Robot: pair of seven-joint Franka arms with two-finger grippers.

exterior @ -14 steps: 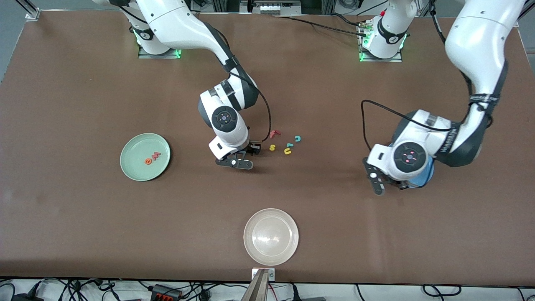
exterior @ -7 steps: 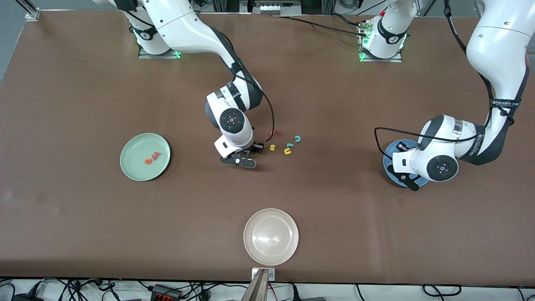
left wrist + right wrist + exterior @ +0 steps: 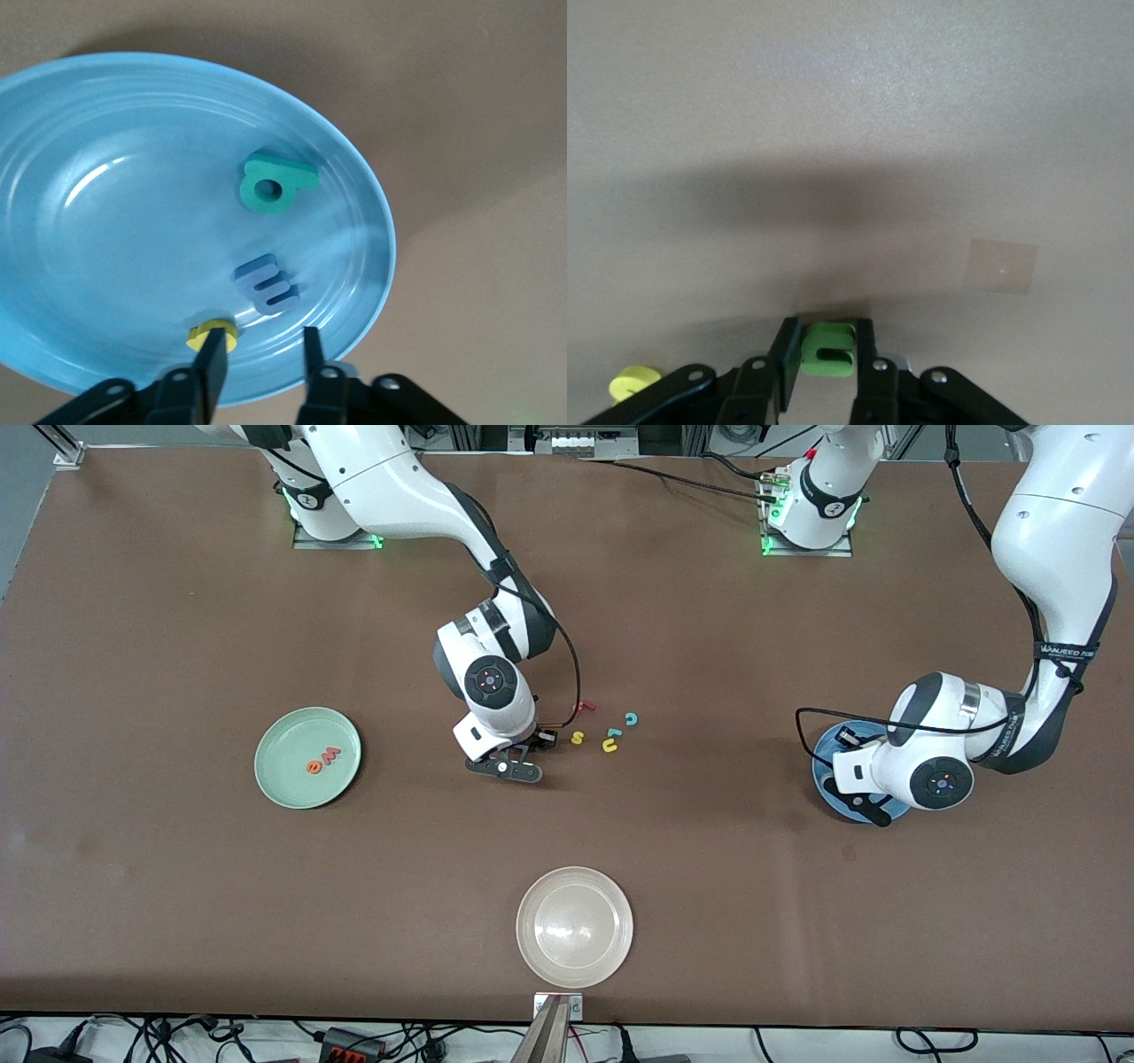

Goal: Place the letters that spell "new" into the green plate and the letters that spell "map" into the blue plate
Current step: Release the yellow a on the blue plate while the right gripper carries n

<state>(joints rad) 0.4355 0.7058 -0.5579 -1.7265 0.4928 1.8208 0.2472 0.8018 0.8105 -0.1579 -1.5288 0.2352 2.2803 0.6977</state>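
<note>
Listing the tabletop (image 3: 177, 620) contents, brown surface throughout.

Green plate (image 3: 275, 779): toward the right arm's end of the tabletop; holds the orange e (image 3: 314, 766) and the pinkish-red w (image 3: 330, 756), side by side.

Blue plate (image 3: 80, 159): toward the left arm's end, partly covered by the left arm in the front view. Holds the teal p (image 3: 273, 184), the blue m (image 3: 267, 284) beside it, and the yellow a (image 3: 213, 335) near the rim.

Left hand (image 3: 259, 350): low over the blue plate, fingers parted; the yellow a sits against one fingertip, no longer pinched between the two.

Right hand (image 3: 827, 350): down at the tabletop beside the loose letters near the middle, clenched on the green n (image 3: 827, 348), which sits between its fingers.

Loose letters, mid-tabletop: red f (image 3: 582, 707), yellow s (image 3: 578, 737), teal c (image 3: 631, 718), yellow u (image 3: 609, 746), and a small teal piece (image 3: 612, 732) touching the u, its shape unclear.

Whitish-beige plate (image 3: 532, 957): nearest the front camera.
</note>
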